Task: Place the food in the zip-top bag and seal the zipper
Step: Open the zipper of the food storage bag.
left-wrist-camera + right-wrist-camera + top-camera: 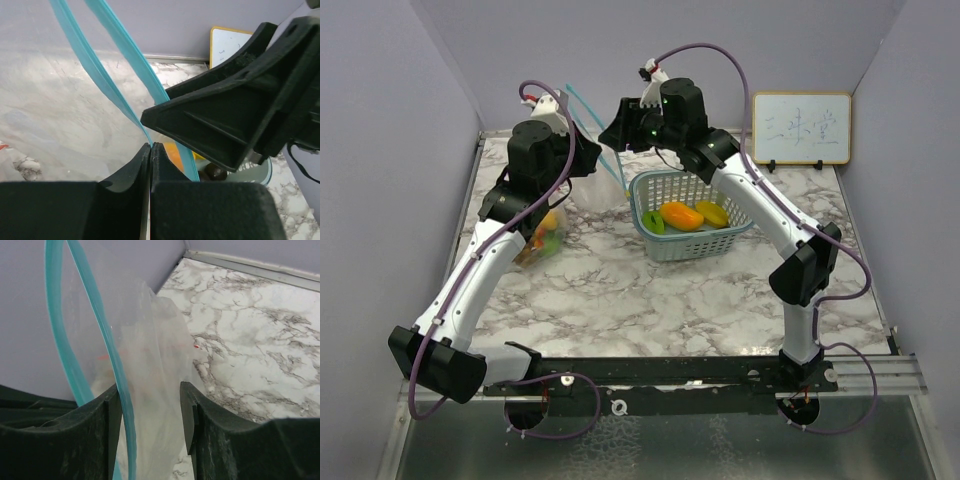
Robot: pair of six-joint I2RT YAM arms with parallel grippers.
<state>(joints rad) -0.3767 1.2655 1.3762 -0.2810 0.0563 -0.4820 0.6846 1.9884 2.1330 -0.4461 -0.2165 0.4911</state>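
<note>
top external | bag (pixel 608 180) 1 | basket (pixel 692 248) 1 | 3 food pieces (pixel 681 215) showing in the basket

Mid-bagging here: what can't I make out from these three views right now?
- How much food is in the zip-top bag: in the top view the left arm covers most of it, and the wrist views show mostly cloudy film.
- Far corner of the basket: under the right arm in the top view, a sliver in the left wrist view.
- Writing on the whiteboard: top view, too faint and small.
</note>
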